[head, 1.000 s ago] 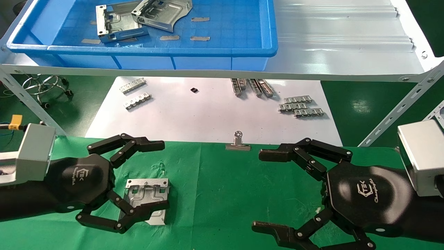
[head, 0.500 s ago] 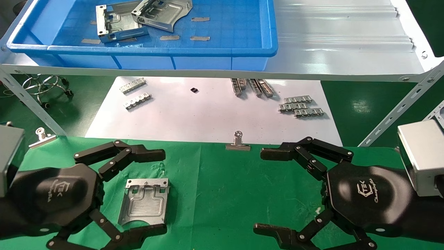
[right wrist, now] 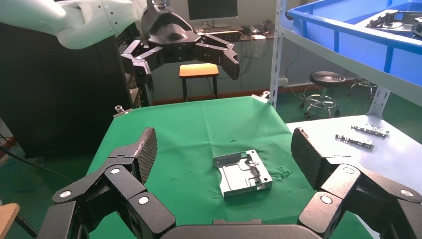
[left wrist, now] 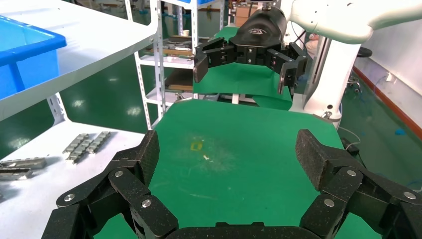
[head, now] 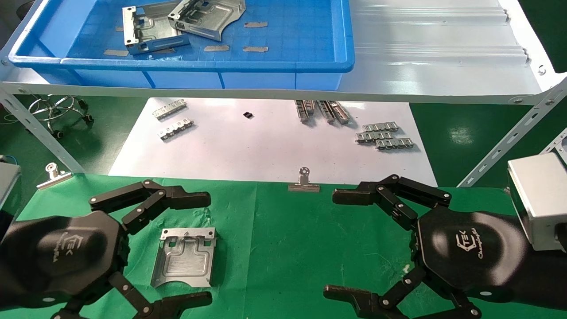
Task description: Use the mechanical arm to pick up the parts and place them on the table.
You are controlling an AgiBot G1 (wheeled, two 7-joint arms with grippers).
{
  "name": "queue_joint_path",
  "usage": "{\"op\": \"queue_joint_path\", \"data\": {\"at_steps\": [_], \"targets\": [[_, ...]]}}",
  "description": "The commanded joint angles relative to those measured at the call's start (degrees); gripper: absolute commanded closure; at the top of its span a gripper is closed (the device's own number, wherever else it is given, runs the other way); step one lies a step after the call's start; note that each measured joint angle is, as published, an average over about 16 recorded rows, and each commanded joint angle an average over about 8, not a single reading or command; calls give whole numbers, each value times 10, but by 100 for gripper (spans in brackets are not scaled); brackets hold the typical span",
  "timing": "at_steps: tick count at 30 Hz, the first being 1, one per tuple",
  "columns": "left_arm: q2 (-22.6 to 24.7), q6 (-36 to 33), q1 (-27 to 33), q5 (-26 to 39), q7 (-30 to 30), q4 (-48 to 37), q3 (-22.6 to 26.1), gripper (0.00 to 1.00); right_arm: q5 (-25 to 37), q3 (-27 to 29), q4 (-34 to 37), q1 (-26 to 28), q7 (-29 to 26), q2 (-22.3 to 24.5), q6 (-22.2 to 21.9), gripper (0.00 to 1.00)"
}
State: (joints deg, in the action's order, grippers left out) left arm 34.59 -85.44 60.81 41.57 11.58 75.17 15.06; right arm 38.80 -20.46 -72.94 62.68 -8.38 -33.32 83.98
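Note:
One silver stamped part [head: 184, 258] lies flat on the green table [head: 283, 248]; it also shows in the right wrist view [right wrist: 242, 173]. My left gripper [head: 203, 249] is open and empty. It is drawn back to the left of the part, with a finger on either side of it in the head view. The left wrist view shows only bare cloth and a yellow mark [left wrist: 196, 146] between its fingers [left wrist: 147, 154]. My right gripper [head: 334, 243] is open and empty over the cloth on the right. Two more parts [head: 150, 29] [head: 208, 15] lie in the blue bin [head: 177, 65].
The bin stands on a white shelf [head: 443, 66] above the table's far side. Under the shelf, a white paper sheet [head: 266, 146] holds toothed metal strips [head: 384, 135]. Binder clips [head: 304, 181] [head: 53, 175] hold the cloth's far edge.
My left gripper has pulled back to the left, off the part, which stays flat on the cloth. The right gripper has not moved.

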Motion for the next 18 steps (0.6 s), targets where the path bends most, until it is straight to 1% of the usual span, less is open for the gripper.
{"op": "queue_joint_path", "data": {"at_steps": [1,18], "targets": [[1,0,1,0,-2,-3,2,0,0,0,0,0,0,0,0,0],[3,-2,6,2,-7,-13,8,0,0,0,0,0,0,0,0,0]]}}
